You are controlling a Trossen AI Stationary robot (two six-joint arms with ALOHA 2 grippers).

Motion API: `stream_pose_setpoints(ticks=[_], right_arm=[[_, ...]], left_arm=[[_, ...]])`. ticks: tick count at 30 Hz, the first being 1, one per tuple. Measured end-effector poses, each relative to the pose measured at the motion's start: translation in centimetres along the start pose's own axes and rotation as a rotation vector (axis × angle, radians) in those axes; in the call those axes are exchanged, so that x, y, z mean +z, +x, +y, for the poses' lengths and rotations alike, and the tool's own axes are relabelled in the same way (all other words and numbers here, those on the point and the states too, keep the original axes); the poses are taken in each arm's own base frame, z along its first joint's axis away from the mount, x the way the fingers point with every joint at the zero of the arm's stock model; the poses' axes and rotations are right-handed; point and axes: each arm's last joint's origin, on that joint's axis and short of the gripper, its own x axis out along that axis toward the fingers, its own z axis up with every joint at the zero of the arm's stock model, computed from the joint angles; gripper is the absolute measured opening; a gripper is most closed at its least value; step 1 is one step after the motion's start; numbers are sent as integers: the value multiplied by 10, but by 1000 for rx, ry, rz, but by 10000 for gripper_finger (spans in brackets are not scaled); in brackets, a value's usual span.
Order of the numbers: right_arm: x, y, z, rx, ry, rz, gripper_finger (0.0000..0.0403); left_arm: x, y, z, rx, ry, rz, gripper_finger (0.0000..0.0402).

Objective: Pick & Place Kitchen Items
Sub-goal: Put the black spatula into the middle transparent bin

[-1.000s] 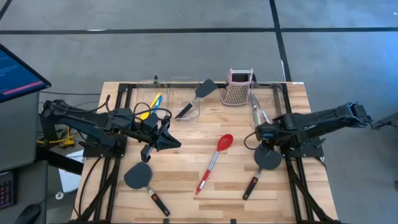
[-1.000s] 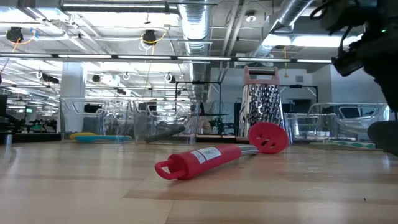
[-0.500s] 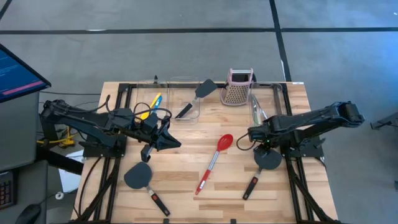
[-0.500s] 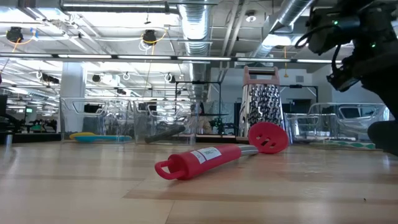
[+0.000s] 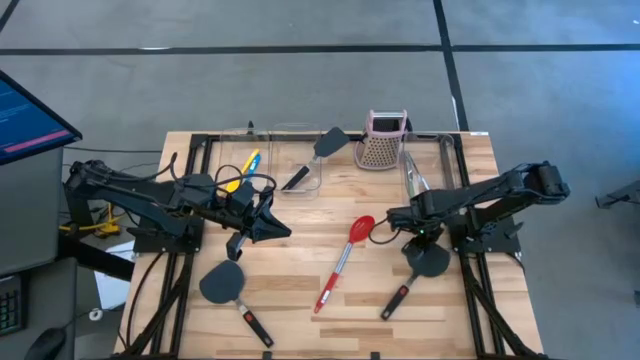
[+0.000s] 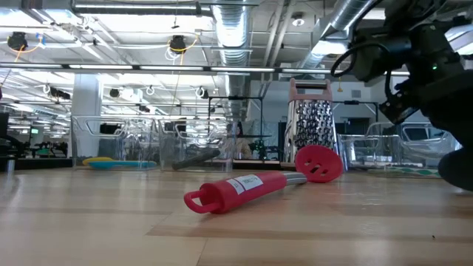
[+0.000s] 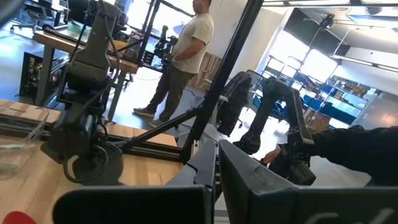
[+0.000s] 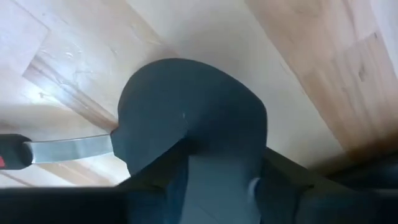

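A black spatula (image 5: 428, 262) with a black-red handle lies on the table's right part. Its blade fills the right wrist view (image 8: 186, 106). My right gripper (image 5: 418, 236) points down over that blade, and its open fingers (image 8: 155, 186) stand to either side. My left gripper (image 5: 283, 230) is shut and empty, hovering left of centre. A red spoon (image 5: 345, 255) lies in the middle, and a second spatula (image 5: 226, 285) lies at the near left. A third spatula (image 5: 318, 152) leans in a clear bin. Yellow and blue spoons (image 5: 241, 166) and silver tongs (image 5: 414, 180) lie in other bins. My right gripper comes at the spatula's blade (image 8: 205, 143) from above, pointing down. The fingers' own bulk hides their tips, so I cannot tell whether they touch the blade. The spatula lies flat on the table.
A pink-topped metal grater (image 5: 383, 142) stands at the far edge between clear bins (image 5: 296, 180). Black frame rails (image 5: 190, 190) run along both sides of the table. A person (image 7: 180, 56) stands in the room beyond the table.
My right gripper has gone toward the table's left edge and come lower. The right spatula has turned a little on the table: its handle end has swung toward the left edge.
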Motion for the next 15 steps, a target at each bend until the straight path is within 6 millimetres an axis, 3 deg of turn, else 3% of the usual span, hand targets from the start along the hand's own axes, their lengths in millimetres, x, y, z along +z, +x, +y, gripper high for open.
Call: stream_pose_setpoints(ticks=[10,15], right_arm=[[-6,-12,-1,70,-23,-53,18],[-12,-27,-3,148,-24,-129,6]], left_arm=[[0,0,0,0,0,0,3],[0,0,0,0,0,0,3]])
